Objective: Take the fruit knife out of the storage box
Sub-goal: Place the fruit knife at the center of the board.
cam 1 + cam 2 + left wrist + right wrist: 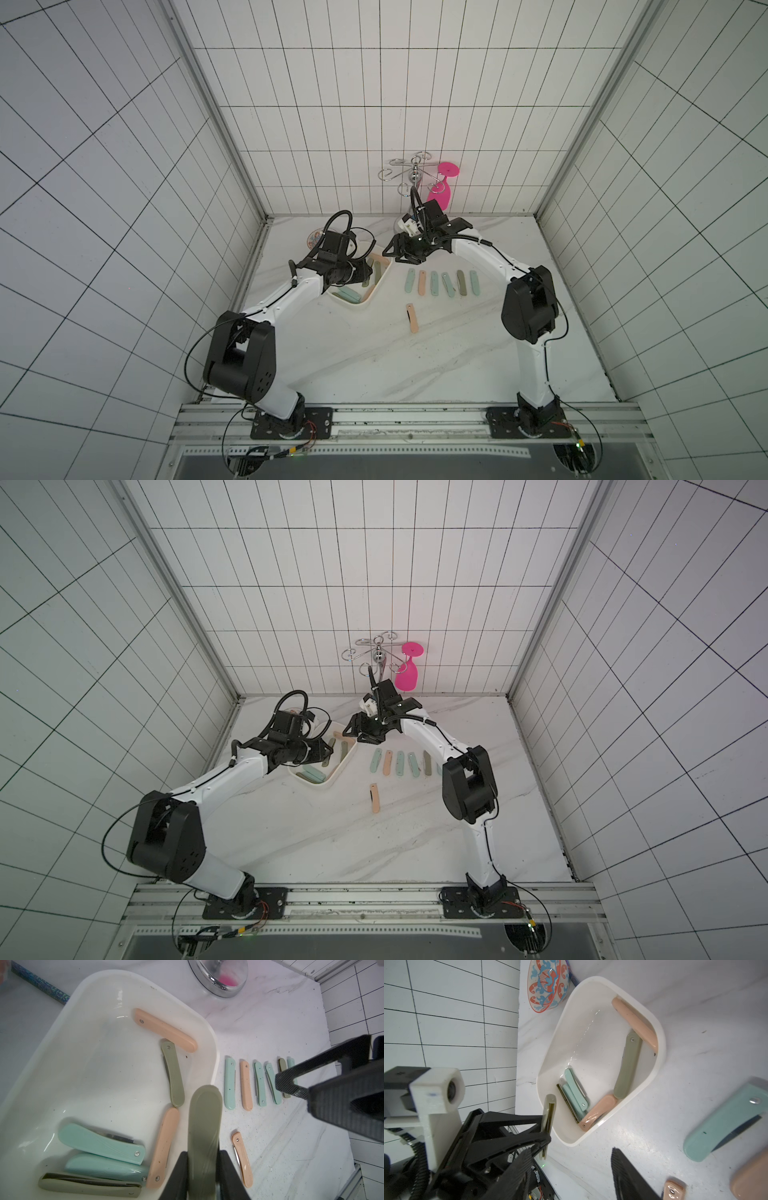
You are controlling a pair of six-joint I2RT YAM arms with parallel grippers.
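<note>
The storage box is a shallow white tray with several folded fruit knives lying in it, peach, olive and mint. My left gripper is shut on an olive-green folded fruit knife, held over the box's rim on the side facing the table. The right wrist view shows this knife edge-on, off the box floor. My right gripper stands open just beside it with nothing between its fingers. In both top views the two grippers are close together at the box.
Several folded knives lie in a row on the marble table right of the box, and one peach knife lies nearer the front. A patterned bowl sits behind the box. A chrome rack with a pink glass stands at the back wall.
</note>
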